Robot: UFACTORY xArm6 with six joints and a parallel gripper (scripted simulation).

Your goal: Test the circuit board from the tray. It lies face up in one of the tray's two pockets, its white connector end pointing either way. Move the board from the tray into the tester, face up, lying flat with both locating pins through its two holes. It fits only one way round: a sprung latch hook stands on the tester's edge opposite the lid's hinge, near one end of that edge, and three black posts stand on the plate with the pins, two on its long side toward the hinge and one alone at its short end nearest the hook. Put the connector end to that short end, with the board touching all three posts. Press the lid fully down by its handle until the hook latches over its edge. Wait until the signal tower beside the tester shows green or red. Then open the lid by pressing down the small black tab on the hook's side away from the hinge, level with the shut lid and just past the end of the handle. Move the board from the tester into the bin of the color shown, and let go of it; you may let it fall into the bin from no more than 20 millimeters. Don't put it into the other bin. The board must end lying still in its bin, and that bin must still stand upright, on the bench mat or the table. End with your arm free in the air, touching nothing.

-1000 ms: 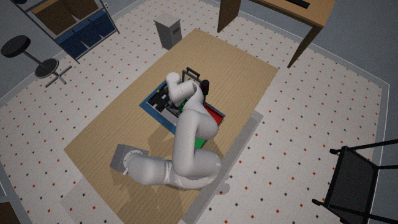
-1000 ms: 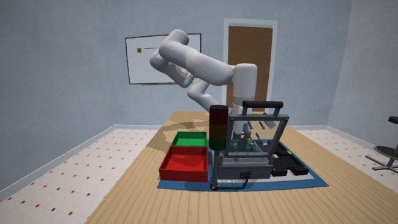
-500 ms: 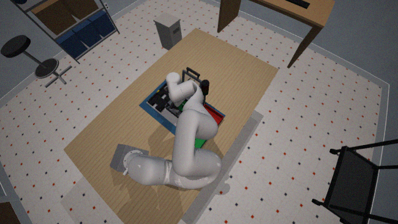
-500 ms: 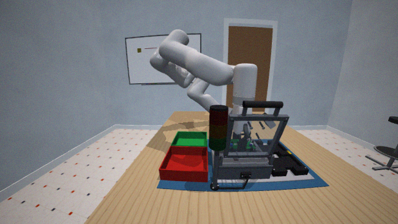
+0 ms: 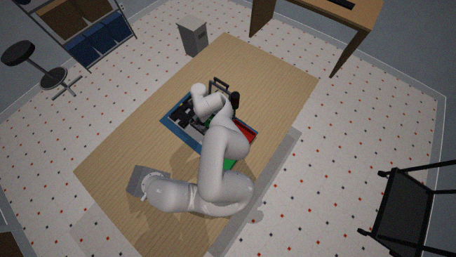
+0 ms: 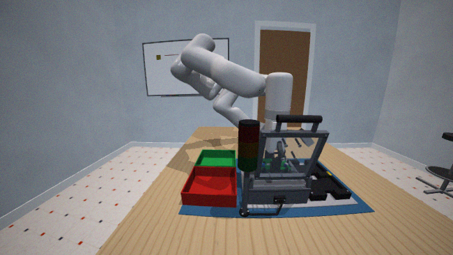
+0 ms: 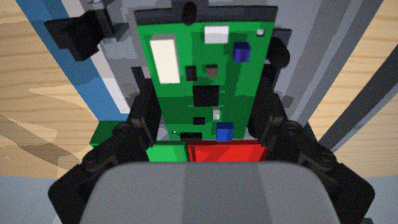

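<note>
- We are at the seating step: the circuit board (image 7: 210, 85) lies face up over the tester (image 6: 275, 193) plate, under its raised lid (image 6: 322, 139).
- The gripper (image 7: 206, 102) stands spread wide astride the board's long edges; we cannot tell if it pinches.
- Next we judge: confirm pins and posts, withdraw, press the lid.
</note>
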